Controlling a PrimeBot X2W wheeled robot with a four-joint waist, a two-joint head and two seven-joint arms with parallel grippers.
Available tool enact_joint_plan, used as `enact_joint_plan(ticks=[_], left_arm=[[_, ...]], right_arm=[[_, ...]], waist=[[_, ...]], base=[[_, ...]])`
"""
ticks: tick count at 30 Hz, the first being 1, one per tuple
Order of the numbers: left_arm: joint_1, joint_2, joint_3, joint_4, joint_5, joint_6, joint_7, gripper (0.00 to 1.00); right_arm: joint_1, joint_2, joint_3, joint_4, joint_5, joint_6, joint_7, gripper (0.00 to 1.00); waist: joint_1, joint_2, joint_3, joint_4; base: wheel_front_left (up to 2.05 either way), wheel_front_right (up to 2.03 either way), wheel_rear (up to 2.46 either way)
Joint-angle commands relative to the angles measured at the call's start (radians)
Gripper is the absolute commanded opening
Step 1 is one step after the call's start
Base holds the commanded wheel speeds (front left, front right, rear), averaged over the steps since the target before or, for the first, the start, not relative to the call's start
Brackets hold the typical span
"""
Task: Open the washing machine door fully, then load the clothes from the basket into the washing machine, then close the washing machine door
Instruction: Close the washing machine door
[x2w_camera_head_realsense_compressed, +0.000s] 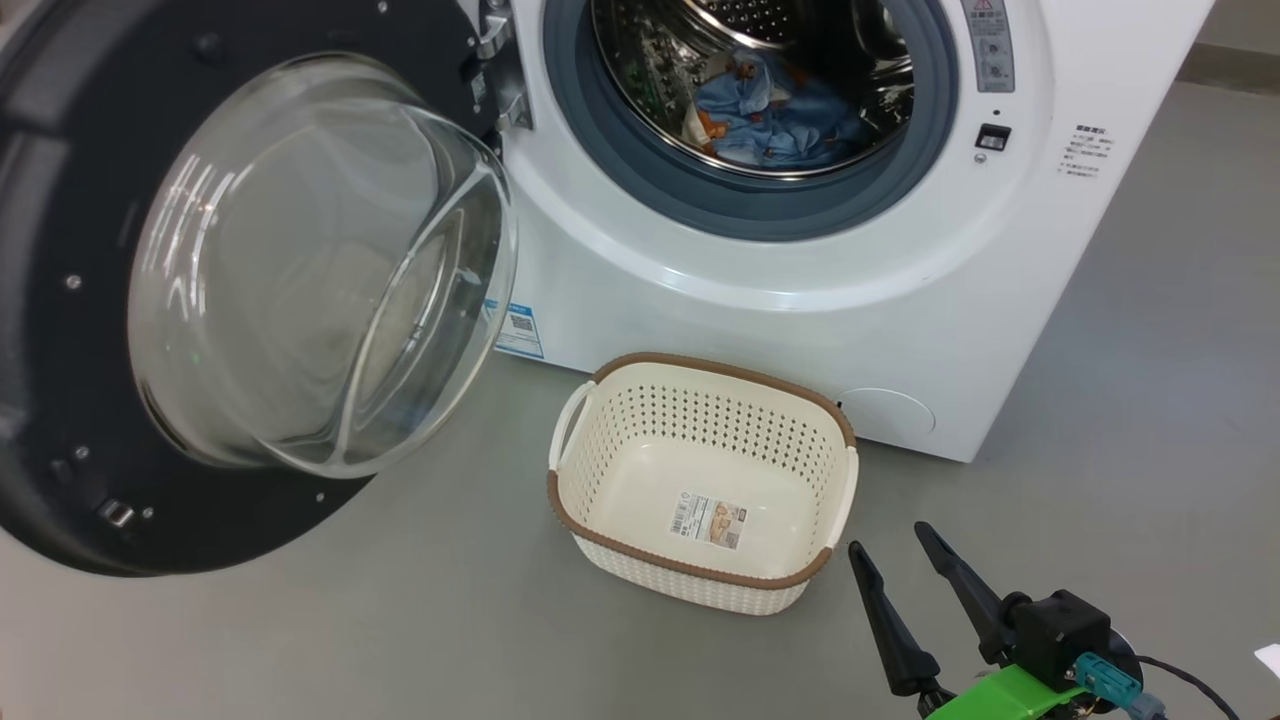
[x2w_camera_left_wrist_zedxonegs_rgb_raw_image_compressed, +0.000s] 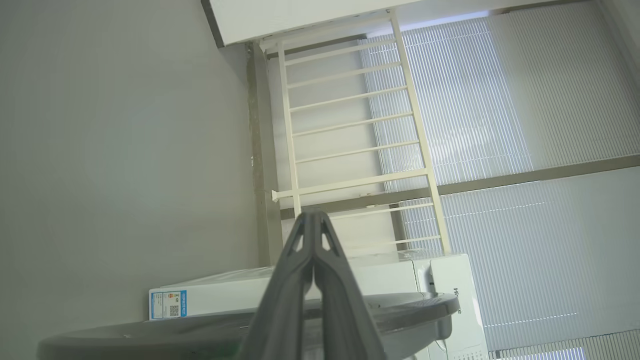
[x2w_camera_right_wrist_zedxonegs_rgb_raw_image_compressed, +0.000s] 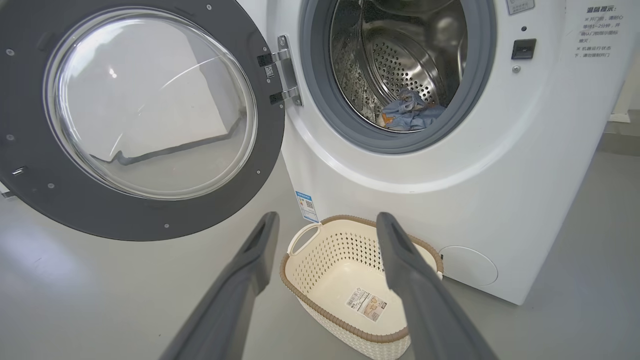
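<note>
1. Left jaws (left wrist view): two long dark fingers (x2w_camera_left_wrist_zedxonegs_rgb_raw_image_compressed: 292, 300) pressed shut tip to tip, nothing betw. them. They point toward a white railing (x2w_camera_left_wrist_zedxonegs_rgb_raw_image_compressed: 350, 135) & pale slatted blinds (x2w_camera_left_wrist_zedxonegs_rgb_raw_image_compressed: 500, 100).
2. Large round glossy black washing machine door (x2w_camera_head_realsense_compressed: 250, 280) w/ bulging clear glass bowl window: swung wide open, far left of the head view, inner face & bowl toward the camera. It hangs on metal hinges (x2w_camera_head_realsense_compressed: 500, 70) at the left side of the opening.
3. Small blue energy sticker (x2w_camera_head_realsense_compressed: 520, 330): lower left corner of the front panel, just beside the door's rim.
4. Large white front-loading washing machine (x2w_camera_head_realsense_compressed: 800, 290): stands on the grey floor (x2w_camera_head_realsense_compressed: 1150, 350). Round opening is uncovered, lined by a grey-blue rubber ring (x2w_camera_head_realsense_compressed: 640, 170) around a perforated steel drum (x2w_camera_head_realsense_compressed: 660, 60).
5. Light blue denim-like clothes (x2w_camera_head_realsense_compressed: 780, 115) w/ orange marks: a crumpled bundle lying at the bottom of the drum, inside the ring.
6. Small cream-white perforated plastic basket (x2w_camera_head_realsense_compressed: 720, 420) w/ brown woven-look rim: upright on the floor just in front of the machine, below the opening. Contact w/ the panel cannot be told. A label sticker (x2w_camera_head_realsense_compressed: 708, 520) shows on its bare bottom.
7. Right jaws: two dark fingers (x2w_camera_head_realsense_compressed: 887, 620) spread well apart, gripping nothing. They sit lower right in the head view, near the basket's right front corner but apart from it.
</note>
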Motion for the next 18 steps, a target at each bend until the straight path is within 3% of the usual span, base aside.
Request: enact_joint_plan(ticks=[1, 18], left_arm=[[-0.038, 0.063, 0.013, -0.022, -0.006, -0.007, 0.014, 0.0], [-0.068, 0.058, -0.012, -0.008, -0.015, -0.036, 0.054, 0.0]], right_arm=[[-0.035, -0.003, 0.024, -0.029, -0.008, 0.003, -0.002, 1.0], [-0.047, -0.017, 0.018, -0.048, -0.005, 0.003, 0.014, 1.0]], waist=[[0.0, -0.0001, 0.008, -0.01], [0.0, -0.0001, 0.056, -0.064]], base=[[0.0, 0.0, 0.0], [0.0, 0.0, 0.0]])
